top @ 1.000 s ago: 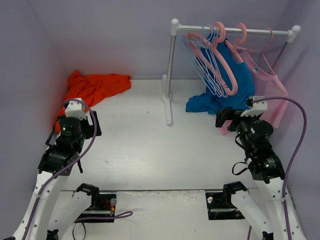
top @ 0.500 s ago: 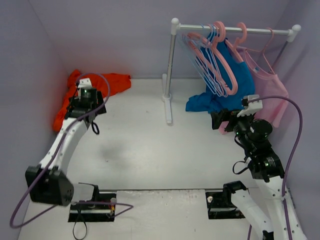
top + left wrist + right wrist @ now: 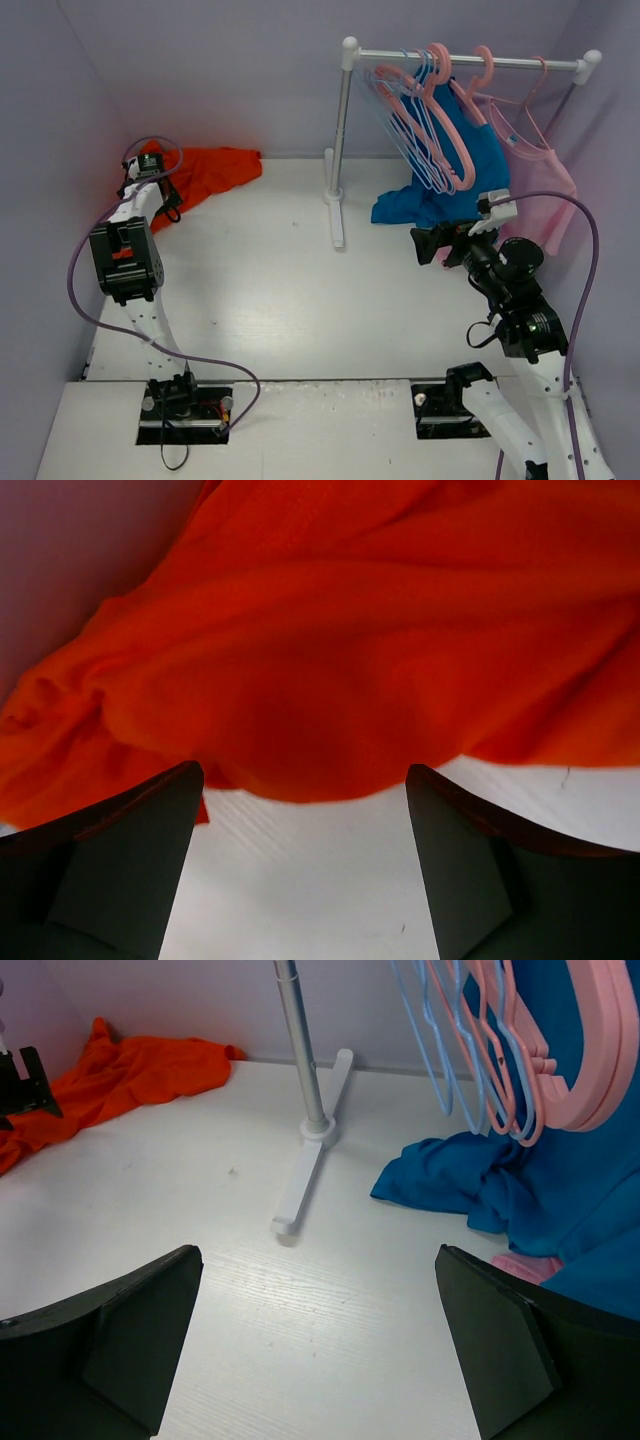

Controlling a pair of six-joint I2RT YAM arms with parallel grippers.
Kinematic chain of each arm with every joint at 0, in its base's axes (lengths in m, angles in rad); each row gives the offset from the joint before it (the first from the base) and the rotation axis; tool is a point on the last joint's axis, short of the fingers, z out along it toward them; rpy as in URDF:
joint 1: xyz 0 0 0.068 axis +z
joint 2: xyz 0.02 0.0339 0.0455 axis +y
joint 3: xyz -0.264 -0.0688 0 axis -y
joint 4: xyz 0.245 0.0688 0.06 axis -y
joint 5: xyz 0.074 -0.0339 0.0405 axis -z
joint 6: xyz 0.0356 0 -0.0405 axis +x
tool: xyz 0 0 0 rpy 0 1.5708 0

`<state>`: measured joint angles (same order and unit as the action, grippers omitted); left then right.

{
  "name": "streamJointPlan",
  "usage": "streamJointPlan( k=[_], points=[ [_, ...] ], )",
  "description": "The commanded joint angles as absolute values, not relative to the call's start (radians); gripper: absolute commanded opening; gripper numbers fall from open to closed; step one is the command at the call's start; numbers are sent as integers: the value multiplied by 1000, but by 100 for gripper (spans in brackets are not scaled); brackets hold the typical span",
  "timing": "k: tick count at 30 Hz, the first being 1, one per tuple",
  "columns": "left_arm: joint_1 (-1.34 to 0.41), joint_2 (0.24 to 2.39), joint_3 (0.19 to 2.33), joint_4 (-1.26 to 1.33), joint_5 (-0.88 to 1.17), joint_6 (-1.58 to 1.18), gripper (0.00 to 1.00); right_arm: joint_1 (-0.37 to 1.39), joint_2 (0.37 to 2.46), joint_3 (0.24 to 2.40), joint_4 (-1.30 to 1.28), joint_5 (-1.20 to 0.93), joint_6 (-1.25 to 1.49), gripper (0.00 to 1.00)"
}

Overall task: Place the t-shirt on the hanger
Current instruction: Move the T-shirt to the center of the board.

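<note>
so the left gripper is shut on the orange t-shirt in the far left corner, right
No, the left gripper is open, jaws apart, the orange t-shirt in the far left corner just ahead of them, ungripped; the left wrist view shows it.

No text, brand, number or sign can be read in any view. The one candidate, a small red patch in the black block of the left arm (image 3: 132, 278), seen from the top camera, is too small to tell what it is or whether it carries lettering. The t-shirt (image 3: 330, 650) fills the left wrist view as plain orange cloth with no legible print or tag.
</note>
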<state>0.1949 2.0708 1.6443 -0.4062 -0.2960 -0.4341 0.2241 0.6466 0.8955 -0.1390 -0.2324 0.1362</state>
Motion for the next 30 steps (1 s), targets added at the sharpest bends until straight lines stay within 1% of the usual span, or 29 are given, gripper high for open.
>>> streamJointPlan(
  k=[1,6,13,14,16,17,18,19,20,22,26,30],
  points=[
    [213,2080,1755,-378,-287,-540,78,232,687,917,-72,-272,163,100],
    [217,2160,1800,-382,-332,-615,78,232,704,917,-72,-261,162,100],
    [226,2242,1828,-407,-329,-682,78,232,721,924,-72,-260,166,100],
    [226,2246,1821,-406,-322,-684,75,232,724,928,-72,-261,166,100],
    [226,2250,1809,-405,-307,-684,62,232,726,932,-71,-263,164,100],
    [225,2249,1797,-402,-301,-684,53,232,727,933,-70,-263,164,100],
    [224,2248,1785,-400,-289,-679,40,232,729,933,-70,-263,165,100],
    [223,2247,1778,-400,-272,-670,25,232,728,934,-71,-265,166,100],
    [221,2245,1772,-399,-258,-661,16,232,727,934,-71,-266,166,100],
    [215,2226,1742,-394,-223,-619,0,232,726,936,-71,-271,167,100],
    [185,2117,1675,-370,-163,-538,0,232,741,950,-71,-273,166,100],
    [100,1941,1611,-385,-149,-449,0,232,763,981,-71,-295,148,100]
  ],
)
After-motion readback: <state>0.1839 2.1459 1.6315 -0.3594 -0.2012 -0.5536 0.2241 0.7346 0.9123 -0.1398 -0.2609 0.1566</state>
